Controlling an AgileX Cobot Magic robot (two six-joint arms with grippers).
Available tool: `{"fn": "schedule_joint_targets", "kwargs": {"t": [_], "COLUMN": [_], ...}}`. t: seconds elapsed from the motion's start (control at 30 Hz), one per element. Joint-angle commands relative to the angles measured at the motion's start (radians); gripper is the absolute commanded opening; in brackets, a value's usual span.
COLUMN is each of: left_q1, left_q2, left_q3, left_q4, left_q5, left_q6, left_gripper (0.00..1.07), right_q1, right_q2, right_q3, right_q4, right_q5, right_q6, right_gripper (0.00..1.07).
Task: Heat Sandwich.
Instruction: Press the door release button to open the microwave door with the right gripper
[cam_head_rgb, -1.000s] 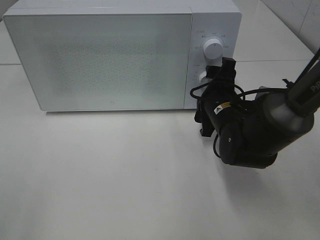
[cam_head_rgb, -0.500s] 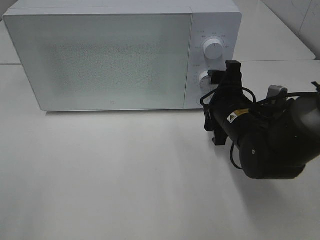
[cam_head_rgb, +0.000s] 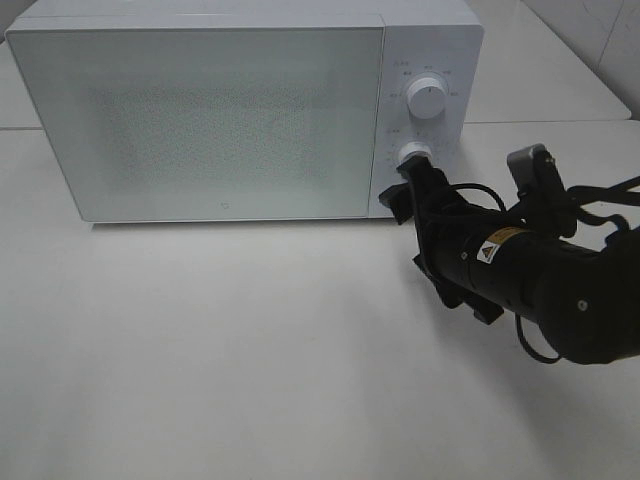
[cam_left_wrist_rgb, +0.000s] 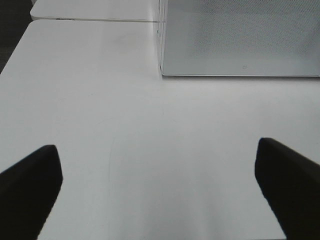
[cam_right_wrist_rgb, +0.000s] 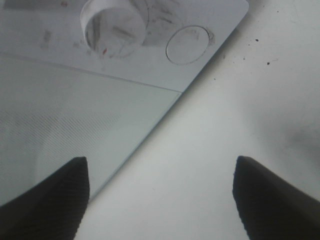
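You cannot see behind the microwave door (cam_head_rgb: 200, 110). Markings round the upper dial (cam_head_rgb: 428, 100) are too small to read. The left gripper (cam_left_wrist_rgb: 156, 147) is cut off at the frame edge.

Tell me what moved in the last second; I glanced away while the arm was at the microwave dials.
The right gripper has dropped from in front of the lower dial toward the bottom corner of the microwave, uncovering the dial, and its arm has swung out to the right. Its jaws stayed open, empty. Microwave, shut door and upper dial unchanged.
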Motion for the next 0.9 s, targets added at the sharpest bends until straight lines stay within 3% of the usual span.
{"fn": "schedule_joint_targets", "kwargs": {"t": [0.03,0.23,0.53,0.9], "left_q1": [-0.006,-0.006,-0.006,-0.006], "left_q2": [-0.027,-0.027,-0.027,-0.027], "left_q3": [0.004,0.004,0.004,0.004], "left_q4": [-0.009,-0.009,-0.009,-0.009], "left_q5": [0.001,0.001,0.001,0.001], "left_q6": [-0.007,-0.007,-0.007,-0.007], "left_gripper": [1.03,1.03,1.03,1.03], "right_q1": [-0.006,-0.068,-0.172,-0.173], "right_q2": [-0.065,-0.186,-0.368,-0.627], "right_q3": [0.000,0.000,0.000,-0.008], "right_q4": [-0.015,-0.011,-0.013,-0.126], "right_q5": [0.164,0.484,0.903,1.385], "right_q6": [-0.249,-0.632,-0.981,-1.083], "right_gripper": [0.76,0.76,0.76,0.76]}}
